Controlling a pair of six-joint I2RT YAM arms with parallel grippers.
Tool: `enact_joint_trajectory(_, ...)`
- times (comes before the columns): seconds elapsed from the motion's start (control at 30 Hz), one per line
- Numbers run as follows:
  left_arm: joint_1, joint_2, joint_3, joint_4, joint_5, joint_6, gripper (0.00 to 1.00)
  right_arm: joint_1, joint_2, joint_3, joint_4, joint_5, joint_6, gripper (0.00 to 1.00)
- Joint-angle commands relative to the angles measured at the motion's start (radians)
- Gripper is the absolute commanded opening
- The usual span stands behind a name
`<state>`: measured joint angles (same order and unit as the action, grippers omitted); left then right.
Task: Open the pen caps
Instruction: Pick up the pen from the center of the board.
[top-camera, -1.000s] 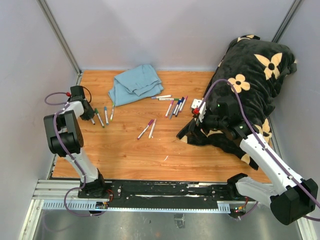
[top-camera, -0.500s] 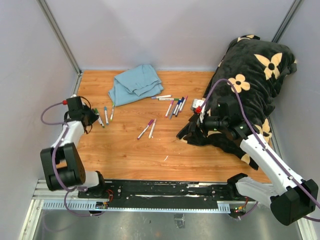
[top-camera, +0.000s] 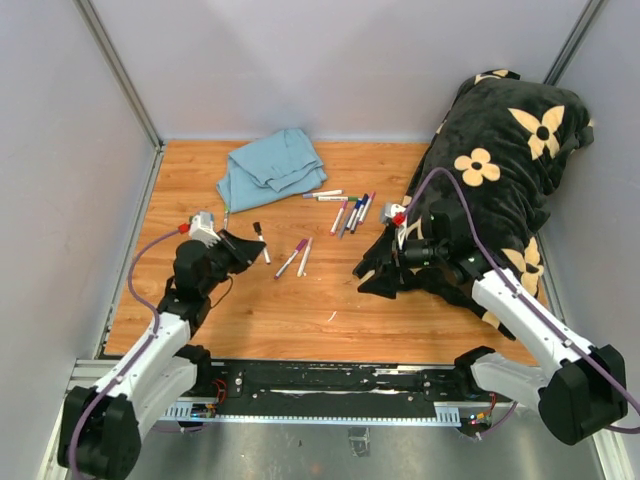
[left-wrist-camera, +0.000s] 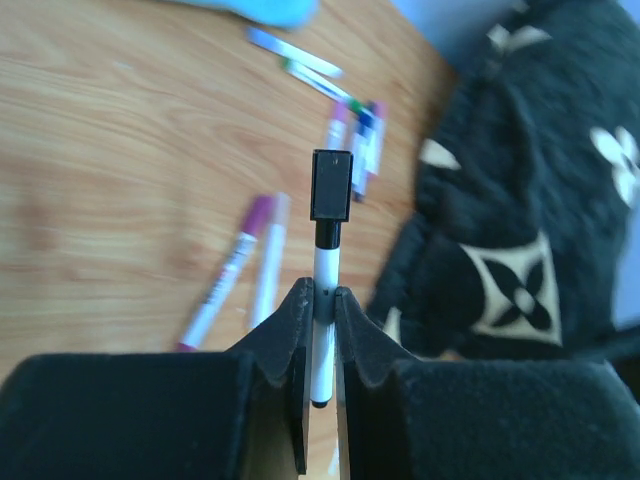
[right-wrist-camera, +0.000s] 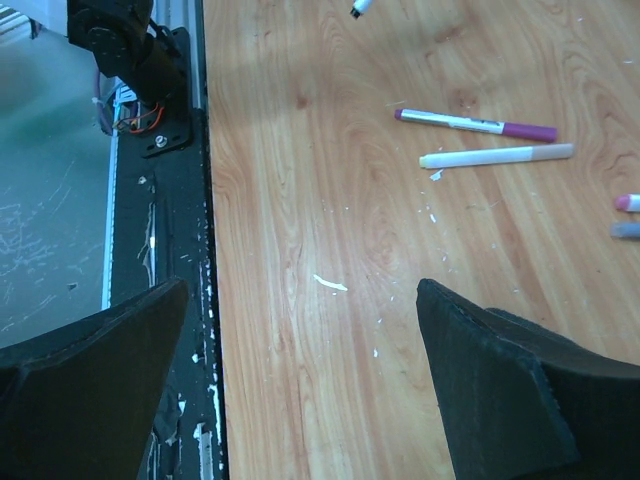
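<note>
On the left wrist feed I have the left gripper closed down narrow on a thin white marker barrel, one finger pressed to each side of it. The barrel runs straight out past the fingertips and ends in a short black plastic cap, which is seated on the marker and well clear of the fingers.

Beyond that cap and a little to its left, two more markers lie side by side on the orange-brown wooden tabletop. One is a white marker with a purple cap and the other is a pale uncoloured marker. Farther ahead of the fingers sits a loose cluster of markers with their coloured caps on, just beside a black cushion printed with cream flowers.

From above, a crumpled light blue cloth lies well beyond the left gripper.

The right gripper is spread wide and grips nothing; I see only bare wood between its fingers. The purple-capped marker and the pale one lie ahead of it, off to the right.
</note>
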<state>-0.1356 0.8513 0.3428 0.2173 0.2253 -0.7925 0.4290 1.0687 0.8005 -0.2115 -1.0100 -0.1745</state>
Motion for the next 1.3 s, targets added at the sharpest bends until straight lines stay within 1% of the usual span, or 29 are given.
enact_joint_trajectory(0.0,-0.190,-0.076,-0.073,0.191,-0.144,-0.096,0.00,-0.015,0.014,-0.070,0.165,-0.065,0.112,0.98)
enact_joint_trajectory(0.17,-0.420,-0.072,-0.129,0.335,-0.324,-0.120,0.00,-0.014,0.061,-0.130,0.312,-0.055,0.238,0.98)
enact_joint_trajectory(0.27,-0.544,-0.014,-0.138,0.440,-0.429,-0.112,0.00,-0.013,0.102,-0.144,0.388,-0.019,0.325,0.98)
enact_joint_trajectory(0.33,-0.607,0.054,-0.135,0.527,-0.487,-0.110,0.00,-0.011,0.127,-0.152,0.417,0.009,0.367,0.98)
enact_joint_trajectory(0.4,-0.652,0.121,-0.135,0.612,-0.525,-0.120,0.00,-0.004,0.148,-0.151,0.428,0.043,0.394,0.98)
enact_joint_trajectory(0.5,-0.707,0.224,-0.126,0.729,-0.569,-0.125,0.00,0.016,0.171,-0.144,0.442,0.054,0.427,0.98)
enact_joint_trajectory(0.6,-0.762,0.314,-0.096,0.807,-0.610,-0.116,0.00,0.046,0.181,-0.142,0.448,0.069,0.439,0.99)
enact_joint_trajectory(0.73,-0.837,0.409,-0.058,0.894,-0.674,-0.086,0.00,0.084,0.205,-0.129,0.428,0.131,0.453,1.00)
enact_joint_trajectory(0.8,-0.858,0.451,-0.054,0.950,-0.692,-0.084,0.00,0.095,0.220,-0.116,0.405,0.153,0.451,0.97)
enact_joint_trajectory(0.83,-0.867,0.473,-0.055,0.982,-0.697,-0.086,0.00,0.100,0.227,-0.110,0.396,0.162,0.452,0.96)
enact_joint_trajectory(0.9,-0.885,0.521,-0.060,1.063,-0.708,-0.088,0.00,0.109,0.237,-0.100,0.379,0.173,0.448,0.90)
enact_joint_trajectory(0.97,-0.899,0.557,-0.055,1.101,-0.712,-0.092,0.00,0.116,0.240,-0.096,0.376,0.174,0.446,0.82)
enact_joint_trajectory(1.17,-0.928,0.615,-0.030,1.128,-0.717,-0.096,0.00,0.126,0.230,-0.094,0.377,0.175,0.453,0.55)
enact_joint_trajectory(1.27,-0.941,0.620,-0.029,1.136,-0.714,-0.100,0.00,0.137,0.242,-0.087,0.372,0.177,0.447,0.47)
